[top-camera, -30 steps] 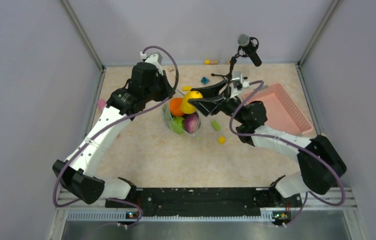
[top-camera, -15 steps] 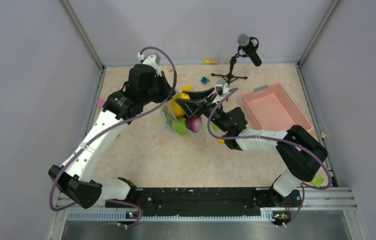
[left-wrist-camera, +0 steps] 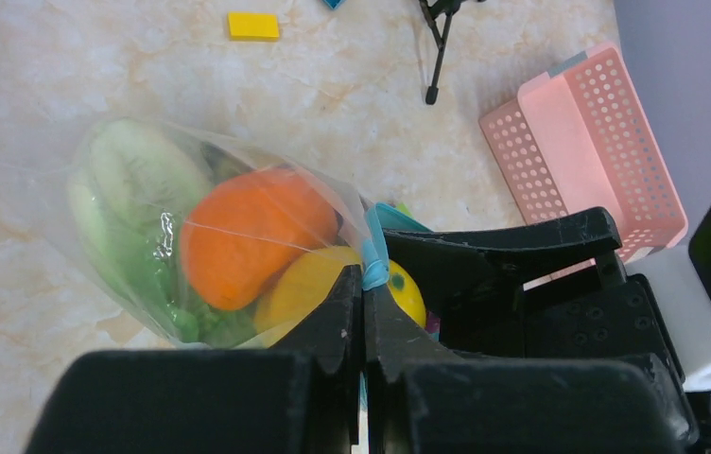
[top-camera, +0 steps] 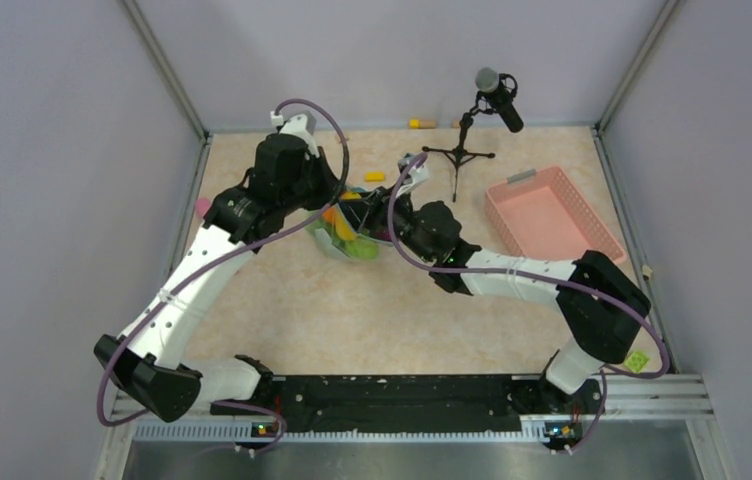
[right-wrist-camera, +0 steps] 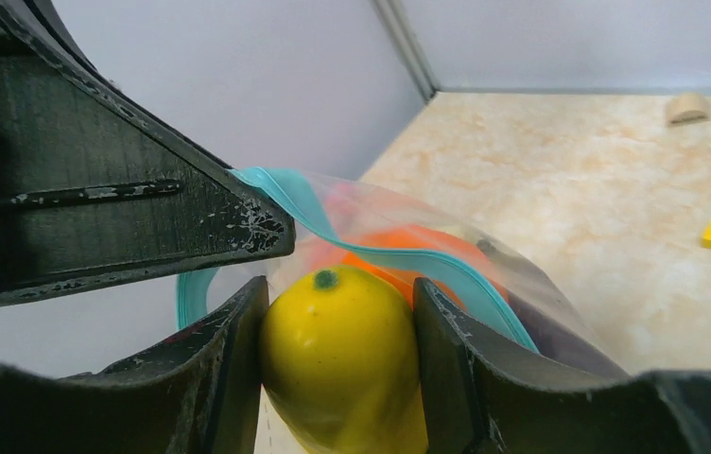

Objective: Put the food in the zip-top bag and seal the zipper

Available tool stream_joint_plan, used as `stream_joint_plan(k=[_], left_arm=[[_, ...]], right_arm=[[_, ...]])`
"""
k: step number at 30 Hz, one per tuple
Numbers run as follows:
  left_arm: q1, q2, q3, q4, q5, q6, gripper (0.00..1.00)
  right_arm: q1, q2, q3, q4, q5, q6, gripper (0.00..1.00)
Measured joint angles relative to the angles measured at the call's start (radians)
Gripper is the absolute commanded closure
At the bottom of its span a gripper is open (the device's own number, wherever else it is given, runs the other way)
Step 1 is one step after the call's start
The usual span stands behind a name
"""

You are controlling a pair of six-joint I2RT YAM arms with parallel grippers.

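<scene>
The clear zip-top bag (top-camera: 344, 238) lies mid-table with an orange (left-wrist-camera: 252, 236) and a green lime (left-wrist-camera: 134, 180) inside. My left gripper (left-wrist-camera: 364, 284) is shut on the bag's teal zipper (left-wrist-camera: 373, 251) and holds the mouth edge up. My right gripper (right-wrist-camera: 338, 293) is shut on the yellow lemon (right-wrist-camera: 338, 350), which sits at the bag's open mouth, partly inside, past the zipper strip (right-wrist-camera: 446, 270). The lemon also shows in the left wrist view (left-wrist-camera: 407, 291), beside the left fingers. In the top view both grippers meet over the bag, the left (top-camera: 337, 203) and the right (top-camera: 372, 215).
A pink mesh basket (top-camera: 552, 215) stands at the right. A microphone tripod (top-camera: 462, 150) stands behind the bag. A yellow block (top-camera: 374, 177) lies near it. A pink cylinder (top-camera: 202, 208) sits by the left wall. Small pieces lie along the back wall (top-camera: 420, 124).
My right gripper has carried the lemon left and down to the bag's mouth. The left gripper has kept its hold on the zipper edge and shifted slightly left, tilting the bag.
</scene>
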Motion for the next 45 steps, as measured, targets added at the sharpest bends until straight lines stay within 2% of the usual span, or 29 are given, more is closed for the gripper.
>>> stream_joint_plan(k=[2,6,15,19,25,32,37,43,45], left_arm=[[-0.001,0.000,-0.007,0.000,0.001,-0.002,1.00],[-0.002,-0.005,-0.026,0.000,0.005,-0.008,1.00],[-0.001,-0.020,-0.035,0.010,-0.011,-0.020,1.00],[-0.002,-0.029,-0.042,0.022,-0.016,-0.024,1.00],[-0.002,-0.032,-0.045,0.037,-0.015,-0.029,1.00],[-0.001,-0.032,-0.046,0.040,-0.019,-0.043,1.00],[-0.002,-0.032,-0.056,0.048,-0.022,-0.049,1.00],[-0.002,-0.033,-0.063,0.062,-0.039,-0.050,1.00],[-0.001,-0.035,-0.064,0.062,-0.045,-0.053,1.00]], right_arm=[[0.019,0.000,0.011,-0.048,0.050,-0.029,0.99],[0.045,-0.003,0.034,-0.118,0.112,-0.082,0.85],[0.048,-0.003,0.156,-0.333,0.095,-0.168,0.39],[0.047,-0.017,0.184,-0.418,0.055,-0.214,0.26],[0.048,-0.066,0.189,-0.518,0.006,-0.272,0.16],[0.048,-0.149,0.189,-0.546,-0.049,-0.319,0.13],[0.048,-0.218,0.175,-0.541,-0.076,-0.352,0.01],[0.047,-0.442,-0.048,-0.540,-0.074,-0.436,0.02],[0.047,-0.531,-0.154,-0.537,-0.074,-0.469,0.06]])
